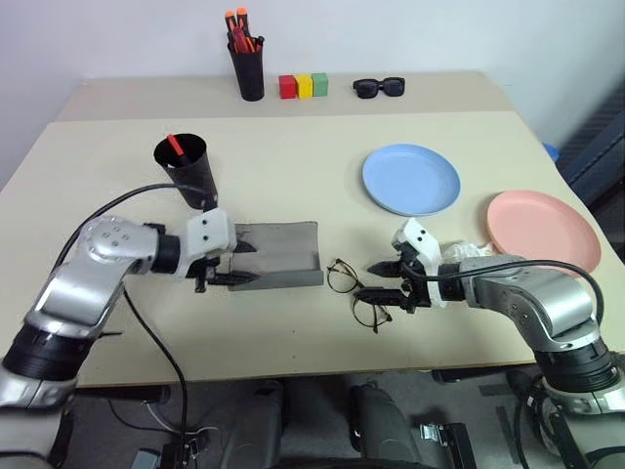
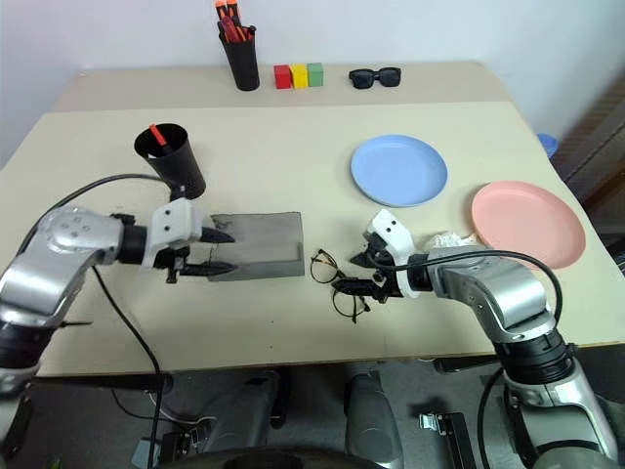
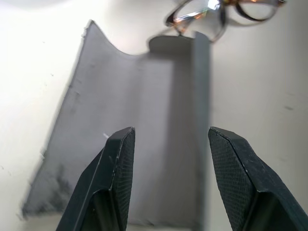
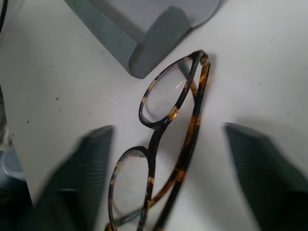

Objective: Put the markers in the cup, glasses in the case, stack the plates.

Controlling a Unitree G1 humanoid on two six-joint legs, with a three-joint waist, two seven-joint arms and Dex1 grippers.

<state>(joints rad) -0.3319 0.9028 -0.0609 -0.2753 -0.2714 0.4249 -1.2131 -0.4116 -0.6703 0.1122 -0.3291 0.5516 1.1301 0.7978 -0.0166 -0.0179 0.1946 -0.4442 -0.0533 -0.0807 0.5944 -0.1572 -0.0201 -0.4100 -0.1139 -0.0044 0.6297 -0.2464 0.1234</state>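
**Two pincers at an open case and loose eyeglasses**

We see a beige tabletop [image 1: 293, 166]. At its centre lies the grey rectangular spectacle case [image 1: 278, 256], hinged open and empty. The left pincer [image 1: 237, 264] hovers over the case's nine o'clock end, fingers parted, grasping nothing. Just beside the case at three o'clock lie the thin tortoiseshell wire-framed glasses [image 1: 354, 293] with round clear lenses, folded flat on the tabletop. The right pincer [image 1: 383, 281] sits at the glasses, its fingers spread to either side of the frame, not clenched on it.

At eleven o'clock from the case stands the wide tapered matte black cup [image 1: 187, 168], a red-ended marker [image 1: 175, 146] poking out. At two o'clock lies the round light blue plate [image 1: 411, 179]; the round pink plate [image 1: 542, 231] lies apart, at three o'clock.
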